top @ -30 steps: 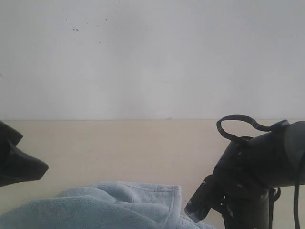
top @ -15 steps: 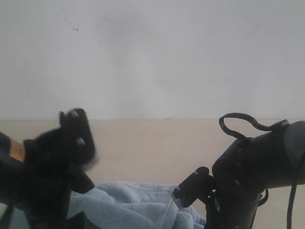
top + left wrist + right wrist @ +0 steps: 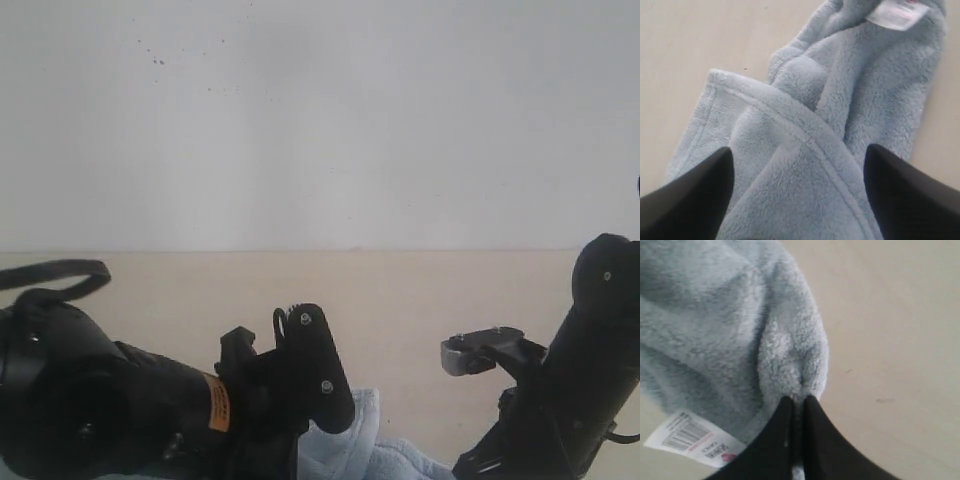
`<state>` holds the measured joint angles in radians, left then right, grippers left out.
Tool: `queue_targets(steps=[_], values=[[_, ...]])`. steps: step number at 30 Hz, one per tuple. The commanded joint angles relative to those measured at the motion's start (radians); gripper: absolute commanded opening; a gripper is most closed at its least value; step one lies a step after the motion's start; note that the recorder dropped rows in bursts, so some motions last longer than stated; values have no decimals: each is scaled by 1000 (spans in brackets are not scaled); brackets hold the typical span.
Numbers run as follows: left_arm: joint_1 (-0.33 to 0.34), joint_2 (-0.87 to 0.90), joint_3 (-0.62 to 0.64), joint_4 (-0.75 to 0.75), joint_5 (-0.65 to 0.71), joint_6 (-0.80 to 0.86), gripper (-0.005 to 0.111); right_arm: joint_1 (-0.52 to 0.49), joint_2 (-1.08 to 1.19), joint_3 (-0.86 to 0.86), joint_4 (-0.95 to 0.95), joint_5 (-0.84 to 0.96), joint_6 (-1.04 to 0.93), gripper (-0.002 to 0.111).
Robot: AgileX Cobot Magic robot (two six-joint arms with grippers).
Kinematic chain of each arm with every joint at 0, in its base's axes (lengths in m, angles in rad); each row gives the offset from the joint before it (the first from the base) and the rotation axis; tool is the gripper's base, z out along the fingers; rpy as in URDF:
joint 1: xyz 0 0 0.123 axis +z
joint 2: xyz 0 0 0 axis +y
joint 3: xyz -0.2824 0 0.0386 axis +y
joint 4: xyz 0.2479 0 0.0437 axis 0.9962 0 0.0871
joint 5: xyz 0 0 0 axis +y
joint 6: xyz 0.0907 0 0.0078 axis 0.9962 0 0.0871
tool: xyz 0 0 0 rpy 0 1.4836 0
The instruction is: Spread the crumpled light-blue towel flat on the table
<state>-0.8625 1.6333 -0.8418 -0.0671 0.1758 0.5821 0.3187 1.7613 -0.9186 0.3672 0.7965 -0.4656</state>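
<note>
Backdrop: plain off-white painted wall (image 3: pixel 400 120), fills the upper half of the exterior view.
Marks: small dark specks (image 3: pixel 158 61), scattered on its upper left.

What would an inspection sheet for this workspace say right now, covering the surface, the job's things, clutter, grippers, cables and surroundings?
Surface: table, pale beige, smooth.
Job's things: towel, light blue and fleecy, bunched and folded, not flat; white tag showing.
Clutter: nothing seen.
Grippers: left gripper open, its fingers either side of a hemmed fold; right gripper shut on the towel's edge near the tag.
Cables: one black cable looping at the exterior view's left.
Surroundings: plain white wall with a few dark specks.
</note>
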Motion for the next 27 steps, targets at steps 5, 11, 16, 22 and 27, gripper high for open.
queue_targets(steps=[5, 11, 16, 22, 27], values=[[-7, 144, 5, -93, -115, -99, 68, -19, -10, 1, 89, -22, -93, 0], [-4, 178, -2, -97, -110, -176, 68, -19, -10, 1, 91, -43, -93, 0], [39, 188, -2, -91, -76, -185, 60, -19, -10, 1, 91, -41, -93, 0], [133, 217, -36, -41, 15, -185, 40, -19, -10, 1, 91, -25, -93, 0], [167, 204, -115, 9, 162, -185, 4, -19, -10, 1, 91, -27, -93, 0]])
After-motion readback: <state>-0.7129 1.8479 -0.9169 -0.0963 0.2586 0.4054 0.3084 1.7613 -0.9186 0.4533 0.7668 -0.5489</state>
